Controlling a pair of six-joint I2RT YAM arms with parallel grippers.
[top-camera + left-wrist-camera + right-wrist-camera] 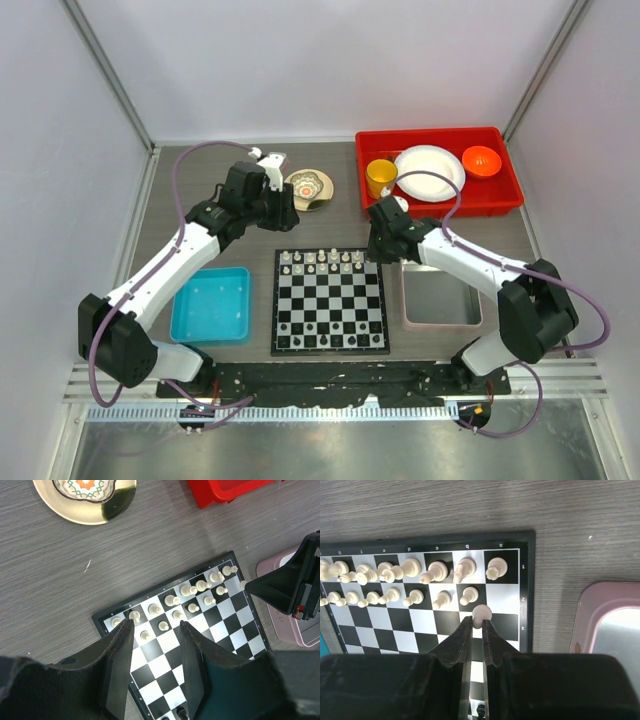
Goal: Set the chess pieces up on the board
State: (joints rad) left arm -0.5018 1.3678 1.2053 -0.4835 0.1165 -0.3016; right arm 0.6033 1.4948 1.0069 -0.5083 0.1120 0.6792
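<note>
grey wood-grain tabletop is carrying the board at its middle, between the two arms. the chess pieces are filling the far edge: the back row is looking complete, and the pawn row in front of it is showing one vacant square, at the end file on the right-arm side. the right gripper is clenching its jaws on a cream pawn, hovering just near that vacant square. the left gripper is hanging over the bare table beyond the board's far edge with jaws parted and nothing between them. judging by this, the cream side is needing only this last pawn set down and let go. a dark figure is showing near the near edge; how much of that side is set i cannot tell.
</note>
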